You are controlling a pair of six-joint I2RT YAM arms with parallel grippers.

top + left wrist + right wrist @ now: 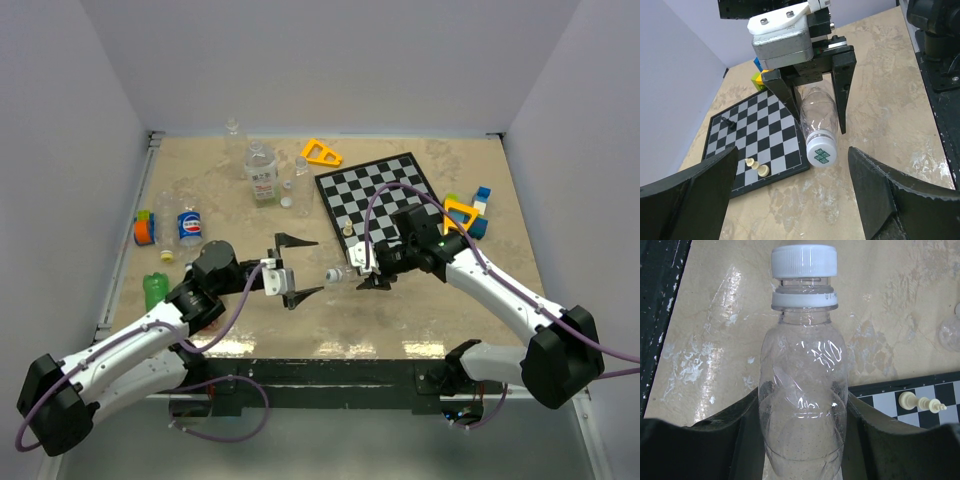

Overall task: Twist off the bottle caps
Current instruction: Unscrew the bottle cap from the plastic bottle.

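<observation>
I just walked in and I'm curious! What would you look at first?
The clear bottle, held sideways over the table by the right gripper. Its white cap points at the left gripper, wide open just in front. Behind them lies a chessboard.

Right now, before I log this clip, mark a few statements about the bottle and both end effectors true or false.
1. The right end effector grips a clear bottle. True.
2. Its white cap is already off. False: it sits on the neck.
3. The left end effector is shut on the cap. False: it is open and not touching it.
4. The bottle is held sideways, cap pointing at the left end effector. True.
</observation>
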